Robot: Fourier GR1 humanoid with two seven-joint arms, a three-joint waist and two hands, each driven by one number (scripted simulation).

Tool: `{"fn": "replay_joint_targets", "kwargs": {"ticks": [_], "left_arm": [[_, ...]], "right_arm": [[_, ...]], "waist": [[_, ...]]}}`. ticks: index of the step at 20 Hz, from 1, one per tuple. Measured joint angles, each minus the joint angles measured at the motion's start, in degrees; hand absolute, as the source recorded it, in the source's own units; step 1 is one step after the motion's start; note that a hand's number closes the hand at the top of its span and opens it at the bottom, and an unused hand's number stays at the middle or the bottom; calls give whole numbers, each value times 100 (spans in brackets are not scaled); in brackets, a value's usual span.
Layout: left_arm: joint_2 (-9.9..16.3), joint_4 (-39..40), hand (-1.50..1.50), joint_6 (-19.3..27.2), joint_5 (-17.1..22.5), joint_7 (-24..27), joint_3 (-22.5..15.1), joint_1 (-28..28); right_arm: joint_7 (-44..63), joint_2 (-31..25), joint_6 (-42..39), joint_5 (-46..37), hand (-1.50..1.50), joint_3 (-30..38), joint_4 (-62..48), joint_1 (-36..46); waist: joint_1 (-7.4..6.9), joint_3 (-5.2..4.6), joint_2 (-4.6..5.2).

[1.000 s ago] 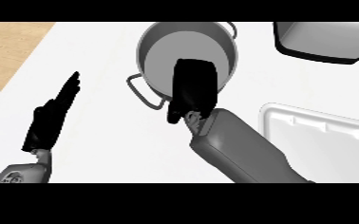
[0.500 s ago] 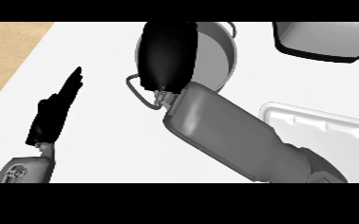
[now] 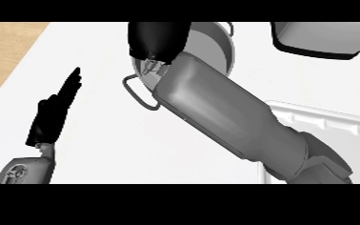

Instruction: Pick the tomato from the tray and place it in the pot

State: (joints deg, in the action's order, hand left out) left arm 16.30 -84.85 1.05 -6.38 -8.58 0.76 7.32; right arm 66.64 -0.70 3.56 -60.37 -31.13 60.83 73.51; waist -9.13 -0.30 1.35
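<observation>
Right forearm crosses diagonally over the pot point(image 3: 211, 43), right hand point(image 3: 158, 40) above its rim, finger state cannot be told; left hand point(image 3: 55, 109) rests open, fingers straight.

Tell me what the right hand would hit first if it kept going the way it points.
Likely nothing: the black right hand points past the grey metal pot's left rim toward the view's top edge, though depth is unclear.

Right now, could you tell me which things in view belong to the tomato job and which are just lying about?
Part of the job:
pot, mostly hidden
white tray
right hand above the pot; tomato not visible

Lying about:
dark-rimmed container at top right
left hand, resting open at the left
</observation>
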Motion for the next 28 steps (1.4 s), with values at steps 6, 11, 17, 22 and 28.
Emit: {"fn": "replay_joint_targets", "kwargs": {"ticks": [6, 11, 17, 22, 28], "left_arm": [[35, -50, 0, 4, 30, -32, 80, -27], [58, -75, 0, -13, 65, -63, 139, -22], [23, -30, 0, 33, 47, 27, 177, -66], [53, -84, 0, -7, 40, 66, 177, -99], [29, -141, 0, -20, 45, 57, 158, -66]], "right_arm": [[-201, 12, 545, 137, 150, 242, -860, 386], [-543, 23, 1136, 319, 150, 452, -1725, 533], [-975, 42, 1725, 526, 150, 711, -2823, 696], [-1296, 56, 2143, 714, -150, 920, -3516, 679], [-1765, 58, 2778, 1212, -150, 1446, -3885, 575]], "waist": [[100, 6, 11], [155, 9, 42], [200, 11, 73], [154, 14, 118], [88, 23, 167]]}}
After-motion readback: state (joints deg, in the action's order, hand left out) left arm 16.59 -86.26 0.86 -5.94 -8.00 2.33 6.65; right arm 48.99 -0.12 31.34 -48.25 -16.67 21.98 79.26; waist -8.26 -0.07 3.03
